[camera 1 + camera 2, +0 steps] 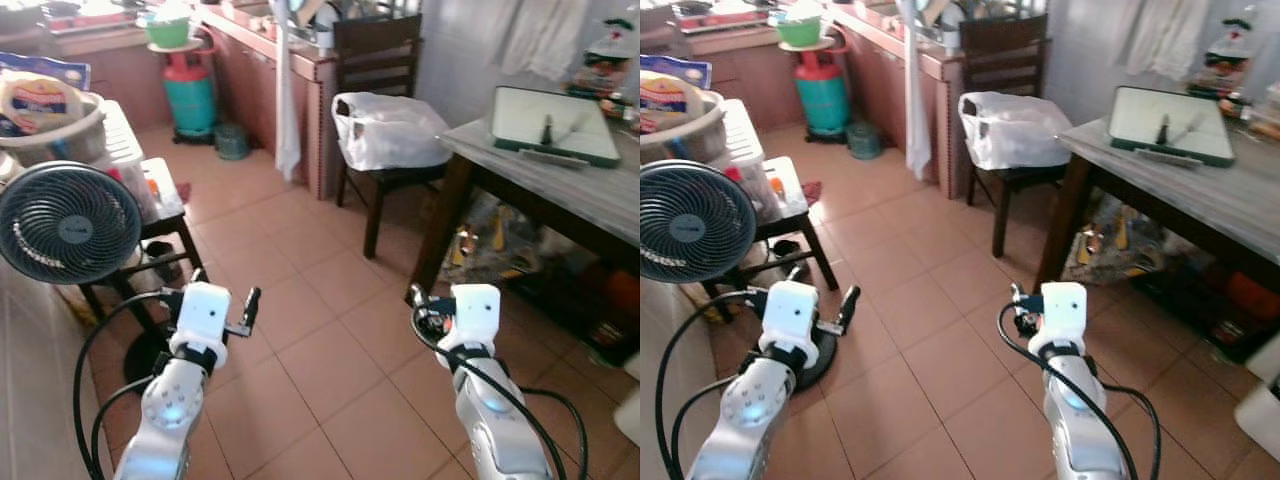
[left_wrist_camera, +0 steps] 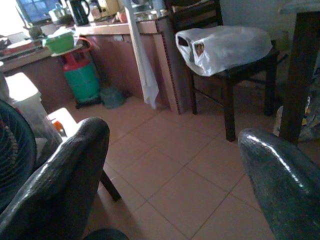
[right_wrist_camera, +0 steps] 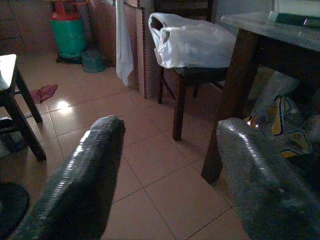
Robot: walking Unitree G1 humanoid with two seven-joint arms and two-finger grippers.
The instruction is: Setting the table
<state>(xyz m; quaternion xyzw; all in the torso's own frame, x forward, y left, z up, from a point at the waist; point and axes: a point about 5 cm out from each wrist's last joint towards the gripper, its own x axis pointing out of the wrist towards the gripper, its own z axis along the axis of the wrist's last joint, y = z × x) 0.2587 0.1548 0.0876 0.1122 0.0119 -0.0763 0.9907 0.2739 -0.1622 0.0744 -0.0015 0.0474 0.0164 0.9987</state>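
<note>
A wooden dining table (image 1: 560, 185) stands at the right. On its top lies a white tray with a green rim (image 1: 520, 115), holding a dark utensil (image 1: 547, 130). Both arms are raised over the tiled floor, short of the table. My left gripper (image 1: 225, 293) is open, its fingers (image 2: 60, 185) spread wide with nothing between them. My right gripper (image 1: 432, 308) hangs close to the table's near leg (image 3: 225, 115), also open and holding nothing.
A dark chair carrying a white plastic bag (image 1: 390, 130) stands between the table and a kitchen counter (image 1: 290, 55) with a hanging cloth (image 1: 287, 100). A black fan (image 1: 68, 222), a low stool (image 1: 165, 200) and a green gas cylinder (image 1: 190, 90) stand to the left. Bags lie under the table.
</note>
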